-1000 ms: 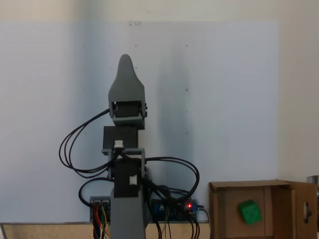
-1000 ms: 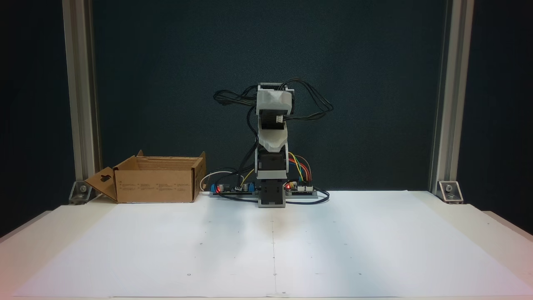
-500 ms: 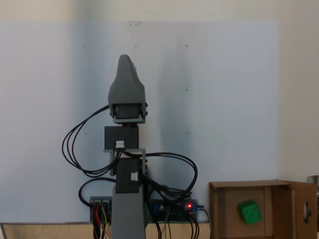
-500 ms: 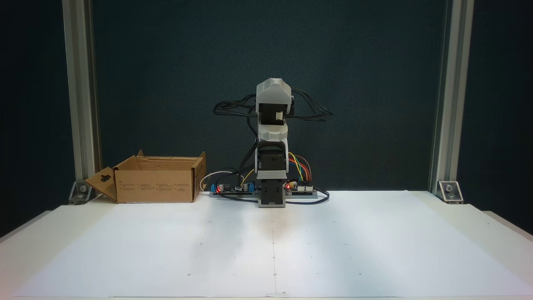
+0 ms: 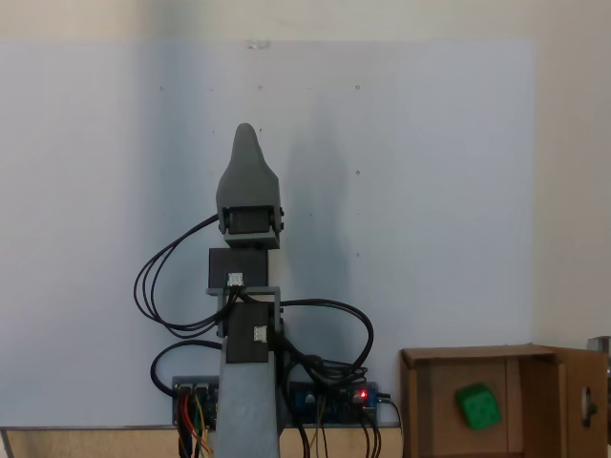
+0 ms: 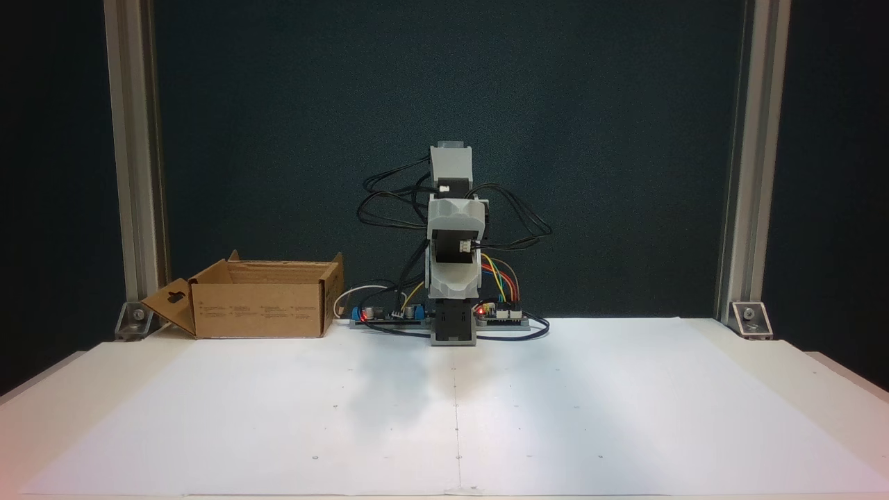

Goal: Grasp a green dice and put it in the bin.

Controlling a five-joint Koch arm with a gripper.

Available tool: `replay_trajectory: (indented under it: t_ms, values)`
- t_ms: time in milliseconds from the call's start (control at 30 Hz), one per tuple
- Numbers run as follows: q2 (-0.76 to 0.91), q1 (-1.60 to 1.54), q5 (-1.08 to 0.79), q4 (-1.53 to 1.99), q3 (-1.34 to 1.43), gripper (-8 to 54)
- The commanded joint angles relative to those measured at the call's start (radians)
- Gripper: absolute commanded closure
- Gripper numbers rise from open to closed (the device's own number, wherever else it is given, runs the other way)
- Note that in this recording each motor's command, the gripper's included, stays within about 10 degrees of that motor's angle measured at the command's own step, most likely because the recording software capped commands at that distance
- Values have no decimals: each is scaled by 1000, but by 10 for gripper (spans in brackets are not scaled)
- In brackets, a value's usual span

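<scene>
The green dice (image 5: 477, 405) lies on the floor of the bin (image 5: 458, 355), a brown cardboard box at the lower right of a fixed view. The same bin (image 6: 260, 309) stands at the back left of the table in a fixed view, where its walls hide the dice. The grey arm is folded over its base, well apart from the bin. My gripper (image 5: 245, 134) shows as a single grey cone with one tip. From the front, my gripper (image 6: 455, 280) points toward the camera and holds nothing that I can see.
Control boards with red lights (image 6: 500, 314) and looping black cables (image 5: 162, 286) sit around the arm's base. A white sheet (image 6: 555, 417) covers the table in front of the arm. Metal posts (image 6: 743, 173) stand at both back corners.
The arm has folded down over its base. The gripper has dropped lower in the front view and drawn back slightly toward the base in the view from above. Dice and bin have not moved.
</scene>
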Motion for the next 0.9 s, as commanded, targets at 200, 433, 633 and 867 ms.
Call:
replay_trajectory:
  t_ms: [200,433,633,867]
  values:
    - [115,3,-41,-302,120,2]
    - [112,-34,-41,-419,227,3]
    - [107,-78,-41,-446,334,3]
    - [103,-74,-41,-599,364,3]
